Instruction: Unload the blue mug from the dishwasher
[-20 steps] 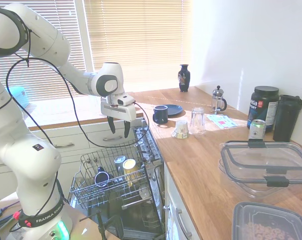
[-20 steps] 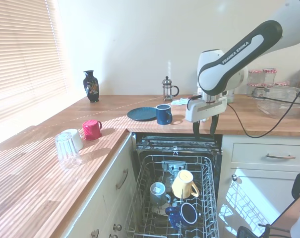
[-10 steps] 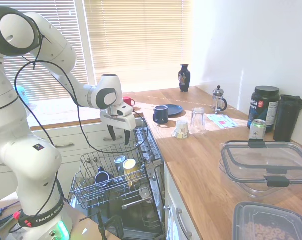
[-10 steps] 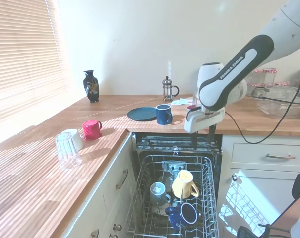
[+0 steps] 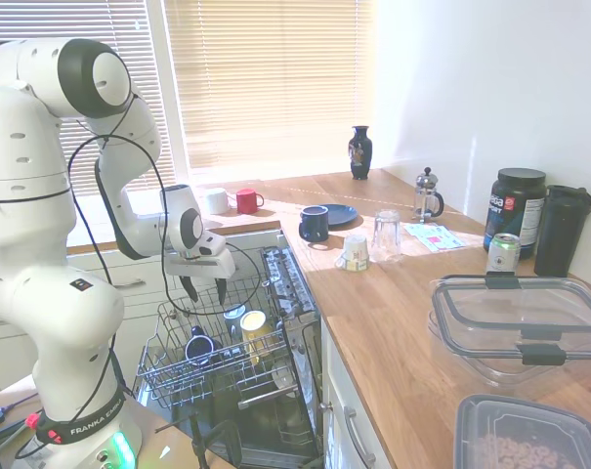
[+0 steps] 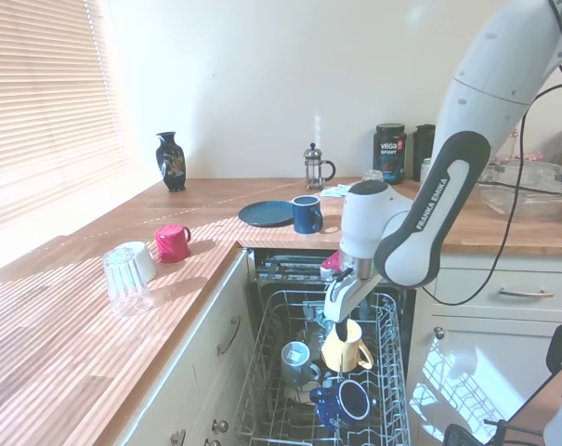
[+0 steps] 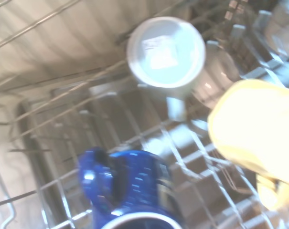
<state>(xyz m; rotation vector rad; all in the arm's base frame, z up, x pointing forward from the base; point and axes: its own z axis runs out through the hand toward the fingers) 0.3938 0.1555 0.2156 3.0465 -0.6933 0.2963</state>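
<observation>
In the pulled-out wire rack [image 6: 392, 390] of the dishwasher [image 6: 332, 269] I see the blue mug [image 6: 341, 401] nearest, lying on its side; behind it a yellow mug [image 6: 347, 346] and a grey mug [image 6: 295, 360]; my tool [image 5: 203, 285] hangs above them, prongs apart, gripping nothing; farther back on the desk [image 6: 95, 316] sit another navy mug [image 6: 307, 214] and a dark plate [image 6: 266, 214].
</observation>
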